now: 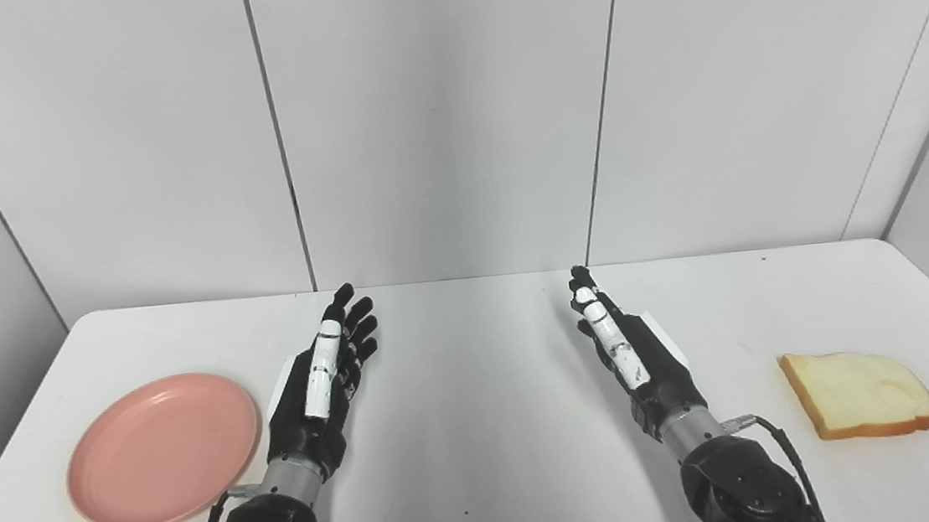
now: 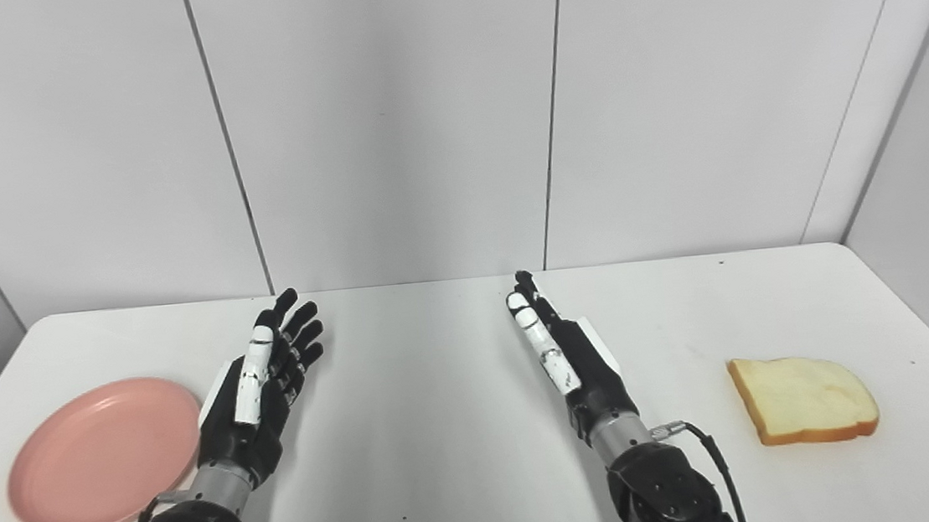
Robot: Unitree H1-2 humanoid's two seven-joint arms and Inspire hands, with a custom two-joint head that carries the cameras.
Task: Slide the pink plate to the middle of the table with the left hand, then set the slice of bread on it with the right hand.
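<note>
The pink plate (image 1: 163, 450) lies flat at the table's near left, with nothing on it. My left hand (image 1: 325, 382) hovers just to its right, fingers stretched forward and apart, holding nothing. A slice of bread (image 1: 857, 392) with a brown crust lies at the near right. Well to the left of the bread is my right hand (image 1: 625, 346), also stretched forward and open, apart from the slice.
The white table (image 1: 478, 411) runs back to a grey panelled wall. Its far edge lies just beyond my fingertips, and its left and right edges pass close to the plate and the bread.
</note>
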